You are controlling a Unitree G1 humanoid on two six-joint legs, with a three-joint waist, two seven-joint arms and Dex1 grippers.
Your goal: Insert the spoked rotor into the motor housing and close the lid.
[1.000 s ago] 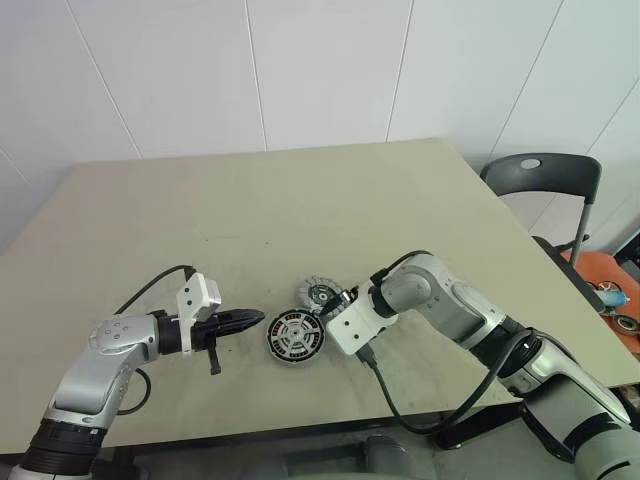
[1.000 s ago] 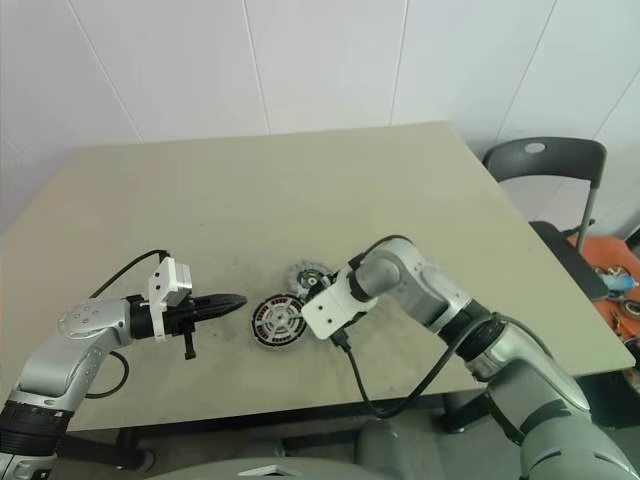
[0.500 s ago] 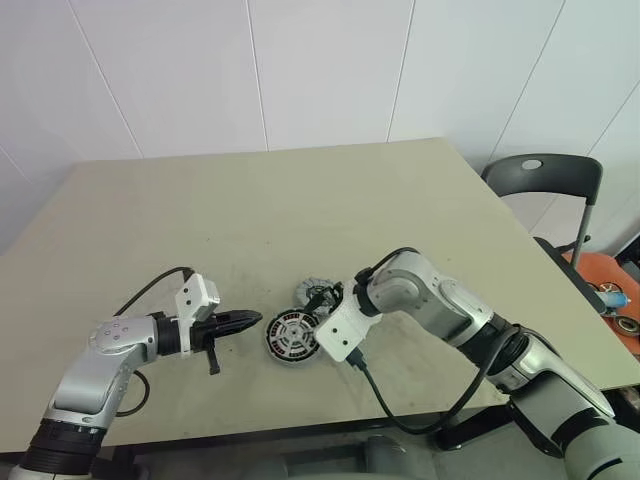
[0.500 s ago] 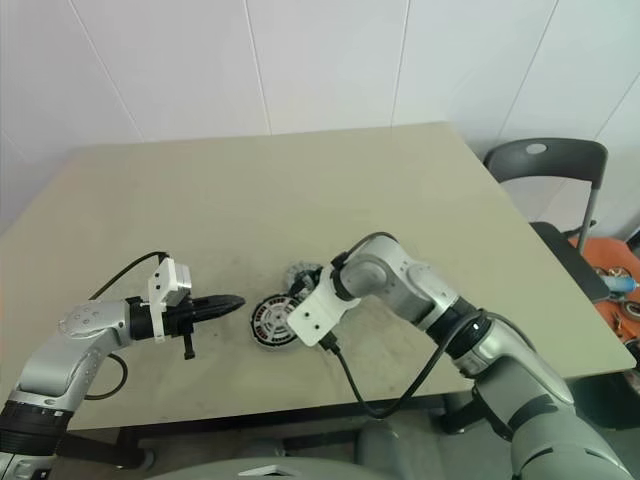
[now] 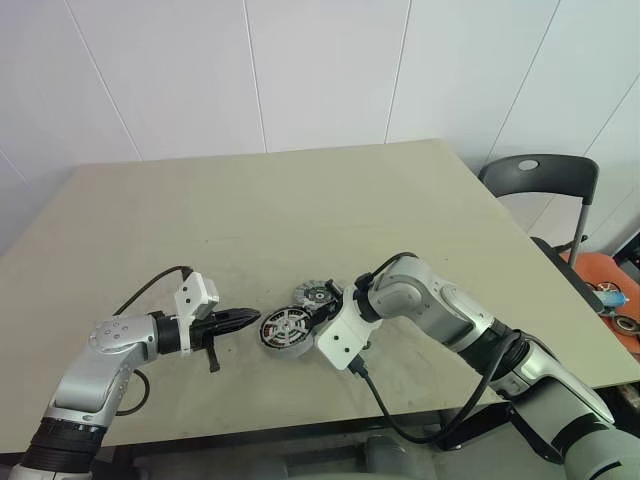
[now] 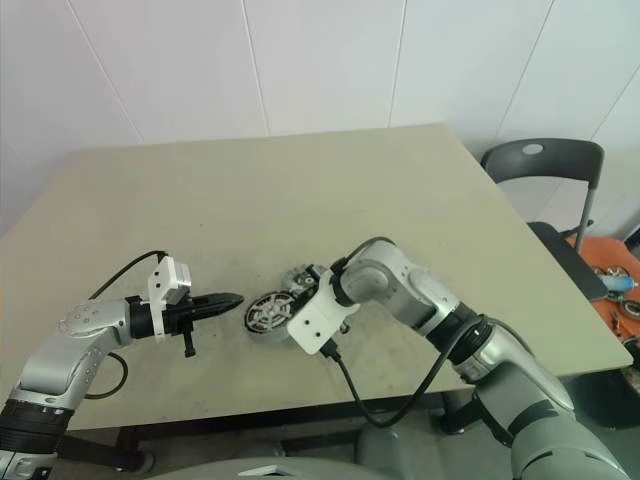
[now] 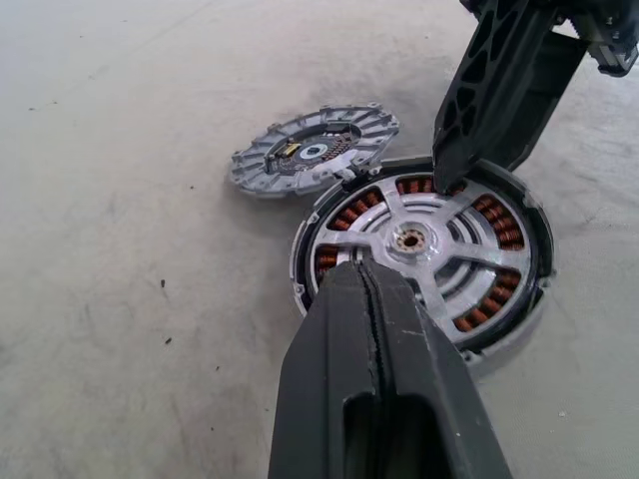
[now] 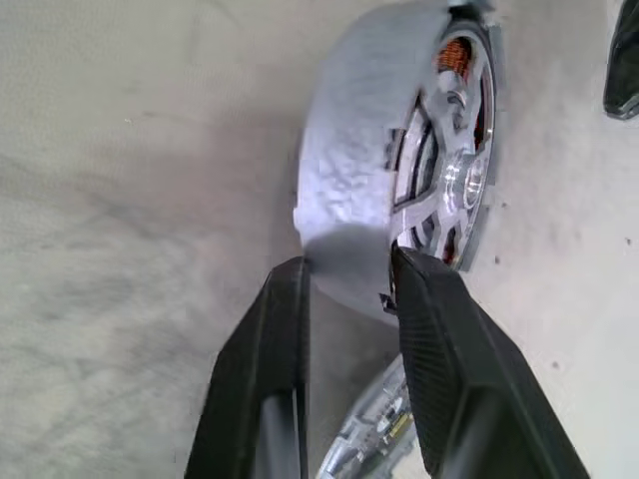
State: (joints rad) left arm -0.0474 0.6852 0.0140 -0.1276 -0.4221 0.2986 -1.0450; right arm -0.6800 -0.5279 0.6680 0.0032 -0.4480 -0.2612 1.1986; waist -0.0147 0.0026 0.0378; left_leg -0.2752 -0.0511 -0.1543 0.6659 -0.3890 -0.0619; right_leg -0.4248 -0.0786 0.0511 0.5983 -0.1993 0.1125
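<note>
One beige table — scuffed, white panelled wall, grey chair

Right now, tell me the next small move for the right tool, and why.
Probably lift slightly. The right tool pinches the rim of the motor housing, which stands tilted off the table with the spoked rotor already inside. The lid still lies beside it, so closing comes next.
</note>
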